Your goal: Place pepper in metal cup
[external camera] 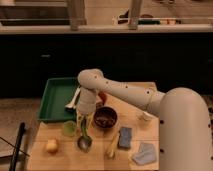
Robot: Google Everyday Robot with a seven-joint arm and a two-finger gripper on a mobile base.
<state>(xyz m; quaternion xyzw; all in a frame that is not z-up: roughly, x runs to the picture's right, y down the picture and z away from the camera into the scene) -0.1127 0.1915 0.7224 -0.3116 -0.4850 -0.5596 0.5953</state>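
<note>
The metal cup (84, 144) stands on the wooden table (60, 157), near the front left. My gripper (83, 121) points down at a slant right above it. A slim dark green pepper (84, 132) hangs between the gripper's tip and the cup's rim, with its lower end at the cup's mouth. I cannot tell whether the pepper is still held or rests in the cup. My arm (125, 92) reaches in from the right.
A pale green cup (69, 128) stands just left of the gripper and a dark bowl (105, 118) just right. A yellow banana-like piece (112, 145), blue sponge (125, 137), grey cloth (145, 154), yellow fruit (51, 146) and small white cup (145, 116) lie around. A green tray (52, 102) sits behind.
</note>
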